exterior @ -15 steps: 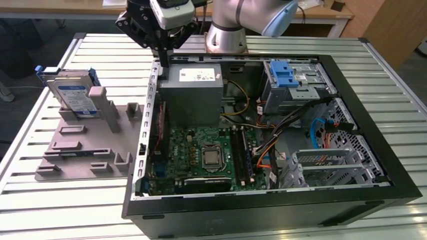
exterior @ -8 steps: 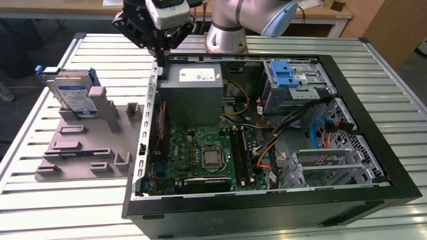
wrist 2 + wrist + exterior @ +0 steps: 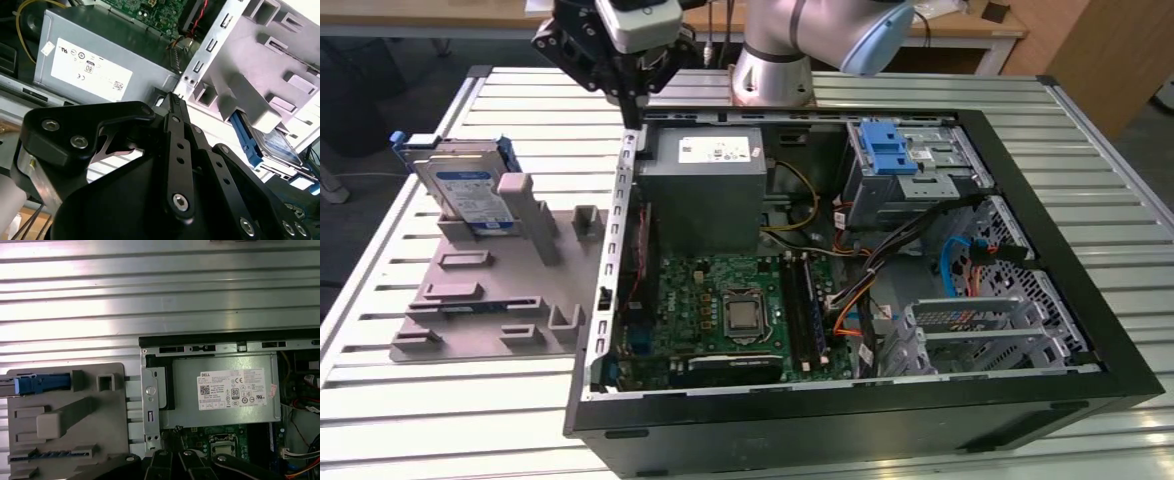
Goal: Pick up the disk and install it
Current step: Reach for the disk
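Note:
The disk (image 3: 464,190) stands on edge in a grey holder (image 3: 494,290) at the exterior view's left, beside the open computer case; its white and blue label faces outward and a blue bracket frames it. My gripper (image 3: 635,108) hangs above the case's back corner, to the exterior view's right of the disk and well clear of it. Its black fingers meet at a point, shut with nothing between them. In the second wrist view the gripper (image 3: 172,98) is in the foreground and the disk (image 3: 280,145) lies beyond. The first wrist view has the disk (image 3: 40,384) edge-on in the holder.
The open black computer case (image 3: 1067,300) holds a grey power supply box (image 3: 700,175), a green motherboard (image 3: 720,300), loose cables and a silver drive cage with a blue latch (image 3: 897,150). All of it rests on a slatted metal table (image 3: 454,400).

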